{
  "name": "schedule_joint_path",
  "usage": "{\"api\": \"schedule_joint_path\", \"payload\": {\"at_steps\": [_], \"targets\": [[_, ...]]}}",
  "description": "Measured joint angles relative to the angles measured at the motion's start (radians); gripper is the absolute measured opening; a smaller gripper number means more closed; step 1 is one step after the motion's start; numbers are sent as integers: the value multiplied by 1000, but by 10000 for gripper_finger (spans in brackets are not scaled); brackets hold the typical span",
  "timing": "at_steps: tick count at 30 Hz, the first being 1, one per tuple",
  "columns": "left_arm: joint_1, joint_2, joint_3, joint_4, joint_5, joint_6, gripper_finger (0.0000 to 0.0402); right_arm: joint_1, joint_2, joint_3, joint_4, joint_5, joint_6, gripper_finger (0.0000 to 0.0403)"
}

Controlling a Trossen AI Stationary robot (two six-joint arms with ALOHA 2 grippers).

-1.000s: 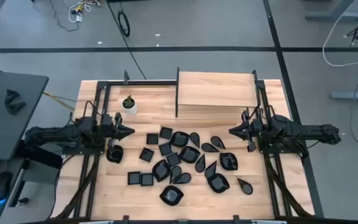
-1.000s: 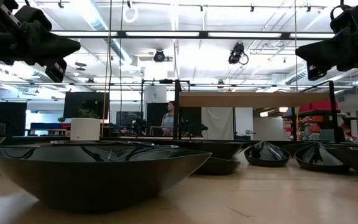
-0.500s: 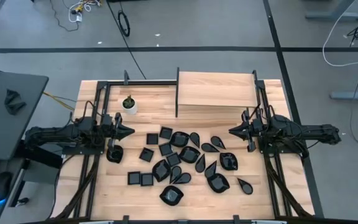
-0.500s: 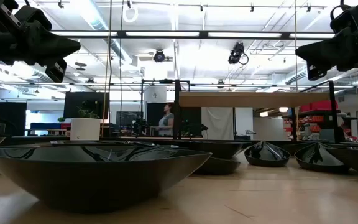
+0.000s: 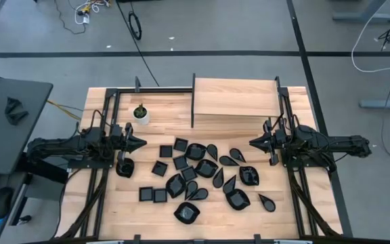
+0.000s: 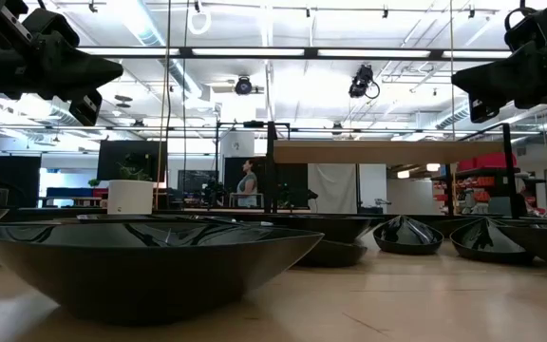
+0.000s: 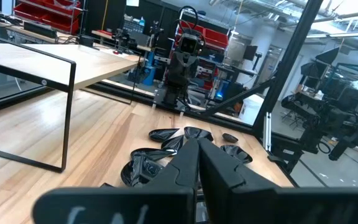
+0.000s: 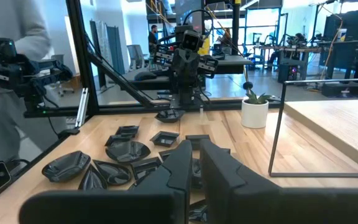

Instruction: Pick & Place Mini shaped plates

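Note:
The mini shaped plates (image 5: 195,173), several glossy black dishes, lie scattered flat on the wooden table's middle and near part. They also show in the low view (image 6: 150,256) and in both wrist views (image 7: 166,146) (image 8: 126,150). One plate (image 5: 124,167) lies apart, just nearer than my left gripper. My left gripper (image 5: 141,143) (image 7: 197,146) hovers shut at the left side and points level toward the middle. My right gripper (image 5: 252,143) (image 8: 196,148) hovers shut at the right side, facing it. Both hang well above the plates (image 6: 117,68) (image 6: 459,81).
A small white pot with a green plant (image 5: 141,114) (image 8: 254,112) stands at the far left. A raised wooden shelf on a black frame (image 5: 235,98) fills the far middle. Black frame rails (image 5: 105,102) run along both sides. A person (image 6: 249,180) walks in the room behind.
Neither arm nor any plate has moved. The person in the room behind the table has walked a little to the left.

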Motion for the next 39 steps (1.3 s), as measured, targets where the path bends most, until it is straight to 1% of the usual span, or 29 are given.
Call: {"api": "schedule_joint_path", "payload": {"at_steps": [14,16,19,21,23,26,29,30,33,36,39], "targets": [[0,0,0,3,0,-7,16,0,0,0,0,0,0,39],[0,0,0,12,1,-89,16,0,0,0,0,0,0,39],[0,0,0,20,1,-293,16,0,0,0,0,0,0,39],[0,0,0,28,20,-439,16,0,0,0,0,0,0,39],[0,1,0,45,39,-538,16,0,0,0,0,0,0,39],[0,27,8,64,50,-559,16,0,0,0,0,0,0,39],[0,88,51,57,66,-466,16,0,0,0,0,0,0,39],[0,118,74,27,71,-432,16,0,0,0,0,0,0,39],[0,238,174,-159,56,-392,16,0,0,0,0,0,0,39],[1,388,284,-378,-20,-384,16,0,0,0,0,0,0,39],[8,546,367,-541,-78,-401,18,0,0,0,0,0,0,39]]}}
